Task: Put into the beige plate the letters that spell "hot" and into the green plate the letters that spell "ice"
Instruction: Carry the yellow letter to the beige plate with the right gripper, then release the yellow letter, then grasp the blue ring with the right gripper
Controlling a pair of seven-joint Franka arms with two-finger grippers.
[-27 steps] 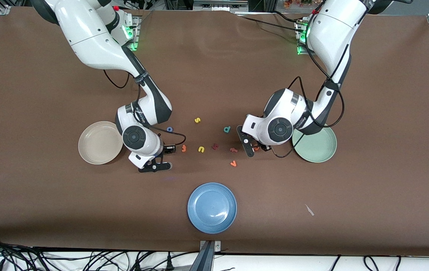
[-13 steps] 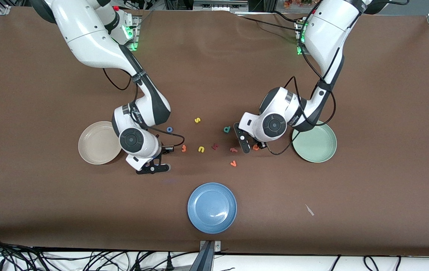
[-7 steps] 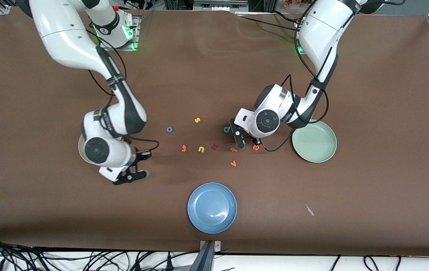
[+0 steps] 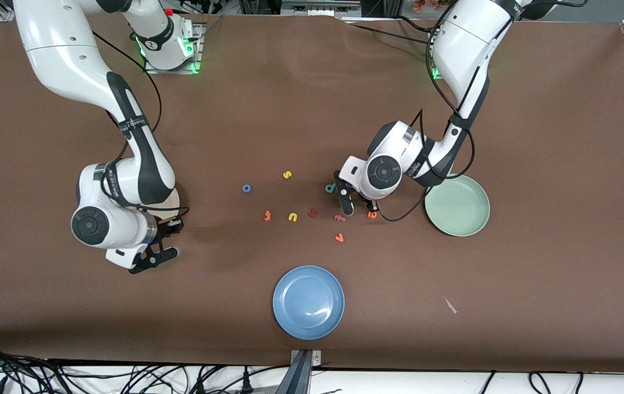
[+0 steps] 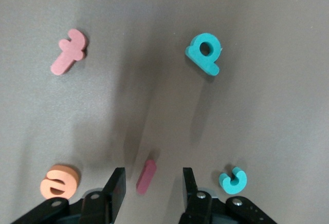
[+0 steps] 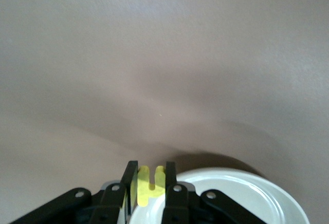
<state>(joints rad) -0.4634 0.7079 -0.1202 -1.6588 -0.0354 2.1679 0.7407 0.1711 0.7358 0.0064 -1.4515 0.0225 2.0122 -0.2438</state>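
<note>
1. Right claw (image 6: 151, 183): I see it closed narrowly on the yellow "h" (image 6: 145, 185), up in the air over the rim of the beige plate (image 6: 231, 198).
2. Beige plate, front view: mostly covered by the right arm. Only a sliver of it shows, at nine o'clock from the blue "o" (image 4: 246, 188).
3. Left claw (image 5: 151, 185): low over the counter (image 4: 312, 109), with its jaws parted about halfway. One finger stands on each side of the dark red "i" (image 5: 146, 176), and neither touches it.
4. Around the "i", left wrist view: the teal "c" (image 5: 232, 180) lies just outside one finger and the orange "e" (image 5: 59, 181) just outside the other. The teal "d" (image 5: 204, 53) and the pinkish "f" (image 5: 68, 52) lie well apart from them.
5. Front view: the orange "e" lies at five o'clock from the left claw, and the green plate (image 4: 457, 205) at three o'clock from that letter.
6. The orange "t" (image 4: 267, 215) lies on the counter at five o'clock from the blue "o".
7. The blue plate (image 4: 308, 302) sits at six o'clock from the letter cluster, nearest the front camera.
</note>
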